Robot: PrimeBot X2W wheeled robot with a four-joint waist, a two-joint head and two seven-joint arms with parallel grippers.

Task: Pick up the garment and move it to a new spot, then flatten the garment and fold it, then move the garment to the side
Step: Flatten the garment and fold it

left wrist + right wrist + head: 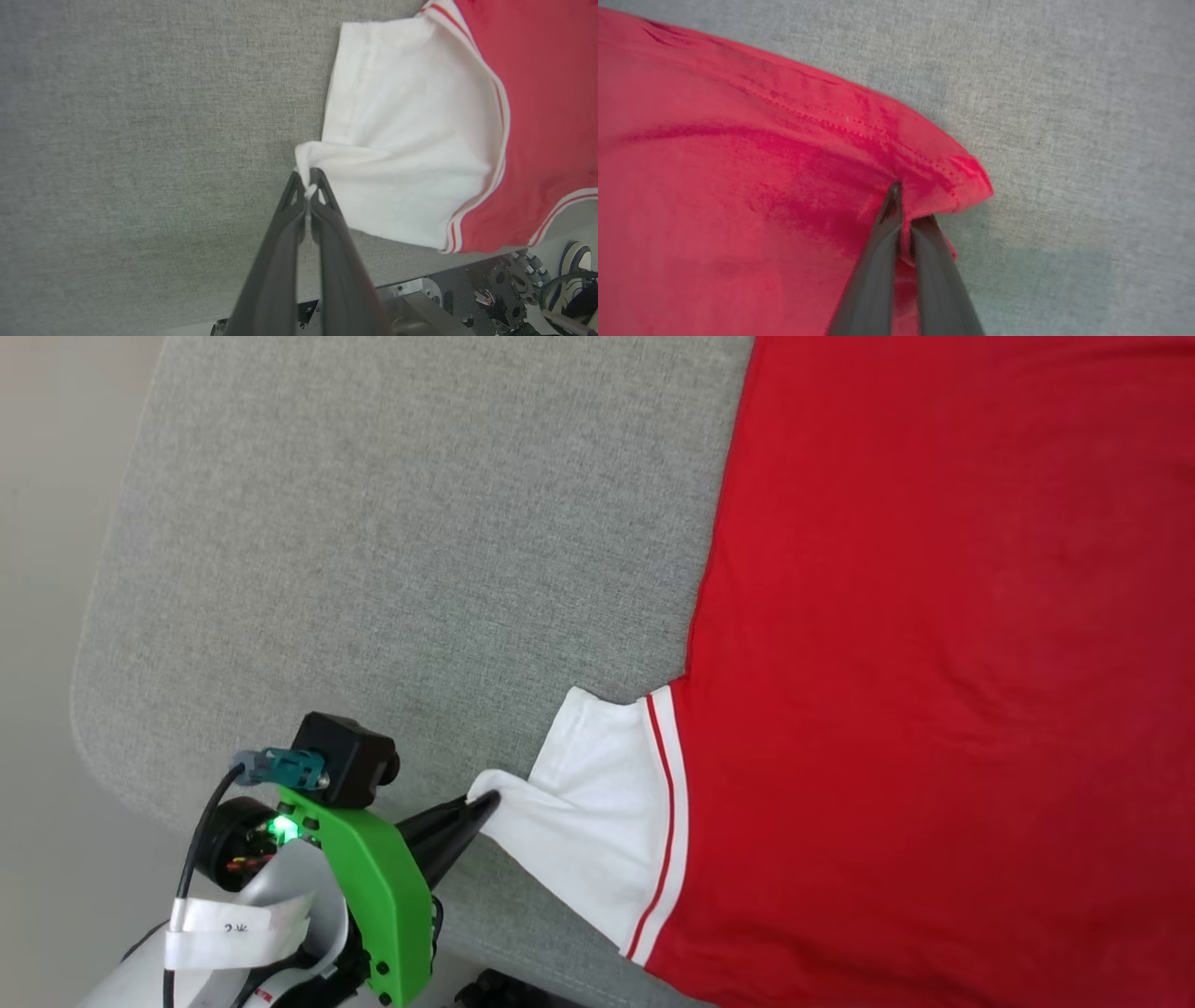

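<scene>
Red jersey shirt with white short sleeves (934, 663) spread flat on grey fabric-covered desk (420, 523), left hand (308, 186) clamped on white sleeve (411, 140) corner near desk's near edge, right hand (908, 207) clamped on red hem corner.

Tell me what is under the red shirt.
The shirt lies spread on a grey fabric surface, which shows bare beside it. Whatever else may lie beneath the red cloth is covered and cannot be seen.

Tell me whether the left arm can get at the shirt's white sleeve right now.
Yes, it looks so: the left gripper is shut on a corner of the white sleeve, which lies spread on the grey surface with nothing over it.
</scene>
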